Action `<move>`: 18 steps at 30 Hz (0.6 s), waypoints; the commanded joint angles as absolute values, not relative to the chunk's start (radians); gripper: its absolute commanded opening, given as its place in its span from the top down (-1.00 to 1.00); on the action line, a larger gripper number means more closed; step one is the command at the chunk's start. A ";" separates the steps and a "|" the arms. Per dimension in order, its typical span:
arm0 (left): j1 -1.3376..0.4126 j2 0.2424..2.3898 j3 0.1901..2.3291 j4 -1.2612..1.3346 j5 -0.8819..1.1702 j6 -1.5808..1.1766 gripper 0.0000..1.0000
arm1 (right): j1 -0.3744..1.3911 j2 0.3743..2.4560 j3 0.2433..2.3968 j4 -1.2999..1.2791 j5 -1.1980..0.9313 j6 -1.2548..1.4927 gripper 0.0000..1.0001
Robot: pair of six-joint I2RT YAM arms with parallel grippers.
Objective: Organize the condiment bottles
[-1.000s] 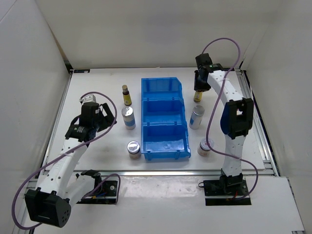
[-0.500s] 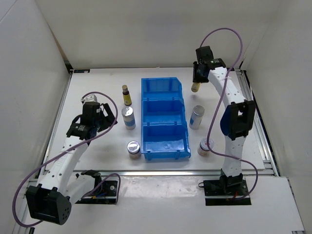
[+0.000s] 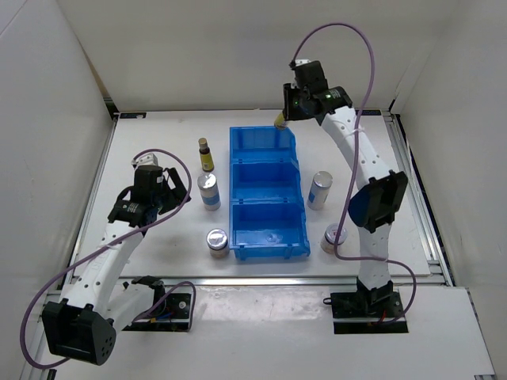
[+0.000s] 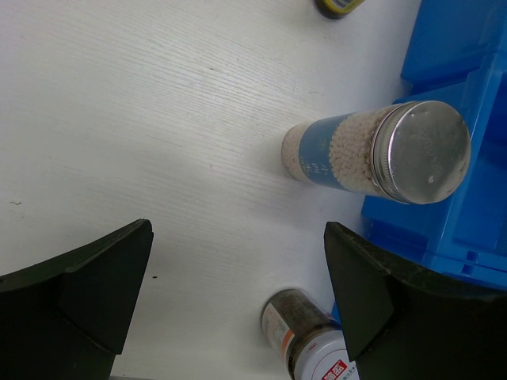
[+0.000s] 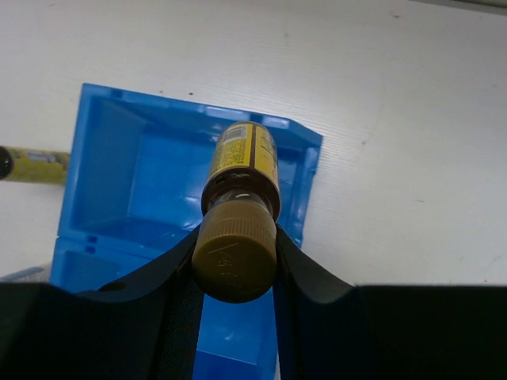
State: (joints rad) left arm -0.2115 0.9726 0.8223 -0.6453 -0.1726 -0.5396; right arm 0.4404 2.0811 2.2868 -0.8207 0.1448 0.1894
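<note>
Under both my arms lies one white counter (image 3: 158,142), flat, with a fine wood-like grain. On its middle sits one blue bin (image 3: 269,247) of glossy plastic, a long box split into three open compartments in a row from far to near.

Six small containers are in sight, two of each kind.

Two shakers are cylinders showing white granules, each with a blue label band and a smooth silver top. The left shaker (image 3: 208,191) stands near the bin's left wall at the middle compartment. The right shaker (image 3: 319,190) stands near the right wall opposite it.

Two bottles are slim, brown-bodied and yellow-labelled. The left bottle (image 3: 206,155) stands on the counter beyond the left shaker. The held bottle (image 5: 242,170) has a round tan cap and sits in my right end effector (image 5: 236,265). The two black fingers are closed on its neck and cap, and it hangs over the far right corner of the bin's far compartment.

Two jars are short with round lids. The left jar (image 3: 217,240) is at the bin's near left corner and the right jar (image 3: 333,237) is by its near right corner.

My left end effector (image 4: 230,269) is spread wide with nothing between its fingers, above the counter left of the left shaker.
</note>
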 commanded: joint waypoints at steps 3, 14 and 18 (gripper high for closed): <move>-0.213 0.954 0.831 -0.646 -0.170 -0.538 -1.00 | 0.474 2.138 2.335 -0.813 0.118 0.169 1.00; -0.213 0.946 0.822 -0.646 -0.170 -0.538 -1.00 | 0.483 2.160 2.255 -0.813 0.138 0.150 1.00; -0.213 0.956 0.822 -0.646 -0.170 -0.548 -1.00 | 0.483 2.217 2.279 -0.848 0.149 0.141 1.00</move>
State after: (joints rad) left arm -0.2115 0.9607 0.8223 -0.6464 -0.1722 -0.5400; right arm 0.4793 2.1925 2.2414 -0.8738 0.1322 0.1635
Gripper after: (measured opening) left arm 1.000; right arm 0.387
